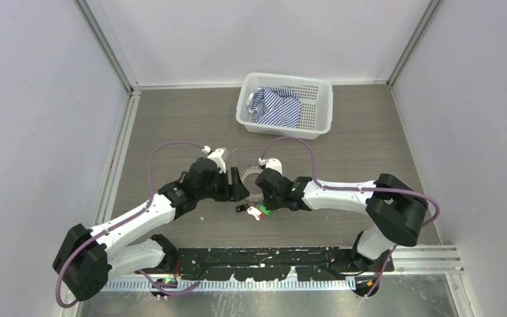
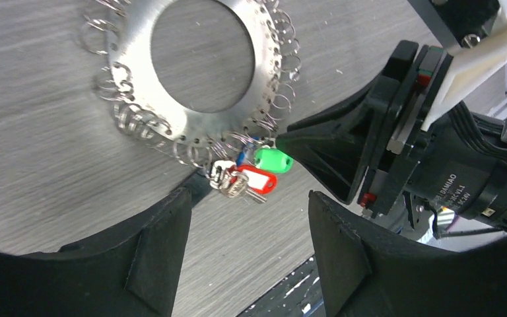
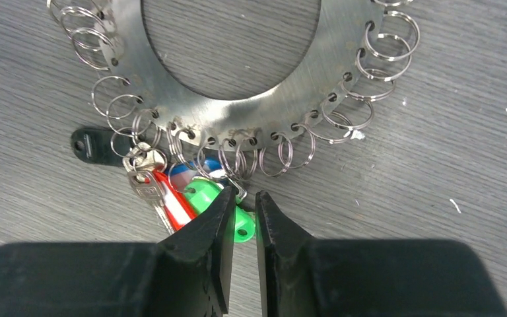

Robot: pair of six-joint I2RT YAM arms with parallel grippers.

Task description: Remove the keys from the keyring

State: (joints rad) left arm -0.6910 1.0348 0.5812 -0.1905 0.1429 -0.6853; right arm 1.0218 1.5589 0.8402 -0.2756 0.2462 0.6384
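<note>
**Task item.** The keyring (image 3: 251,113) lies flat on the table (image 1: 370,132) between the two arms. It is a thin steel plate with small split rings around its rim. The keys (image 2: 234,179) hang in a bunch at one part of the rim, with a green tag (image 3: 201,195), a red tag (image 2: 259,179) and a black tag (image 3: 92,146).

**Handling.** We judge the plate stiff and slippery, the split rings springy and tight, and the keys light. The plastic tags offer the broadest hold. The plate probably needs pinning.

**Jaws.** The right gripper (image 3: 244,196) has its jaws nearly together at the green tag; we cannot tell whether they pinch it. The left gripper (image 2: 249,198) has its jaws wide apart and holds nothing.

**Containers.** The white basket (image 1: 323,105) sits well behind the keyring and holds a striped cloth (image 1: 277,105).
</note>
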